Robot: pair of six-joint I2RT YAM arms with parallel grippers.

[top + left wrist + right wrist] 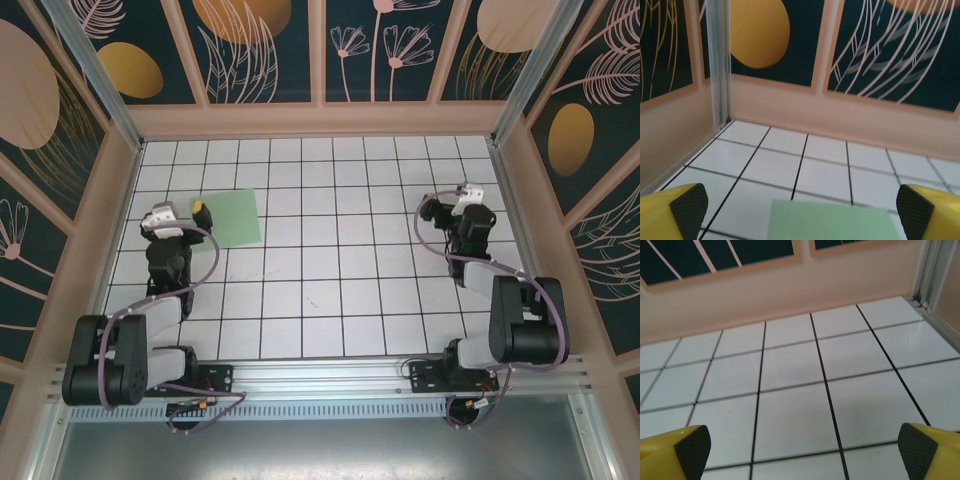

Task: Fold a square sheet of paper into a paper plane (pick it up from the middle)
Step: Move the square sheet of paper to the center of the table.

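Square sheet of paper [232, 218] flat, left tool [801, 207] spread at its edge; right tool [800, 450] spread.

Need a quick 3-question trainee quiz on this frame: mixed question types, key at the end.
1. Fill in: the left tool and the right tool both stand ____, holding nothing.
2. The thin pale mint-green square sheet of paper lies nearest: A) the left tool, B) the right tool, C) neither, it sits midway.
3. True or false: the sheet is already folded into a dart.
Key: 1 open; 2 A; 3 false.
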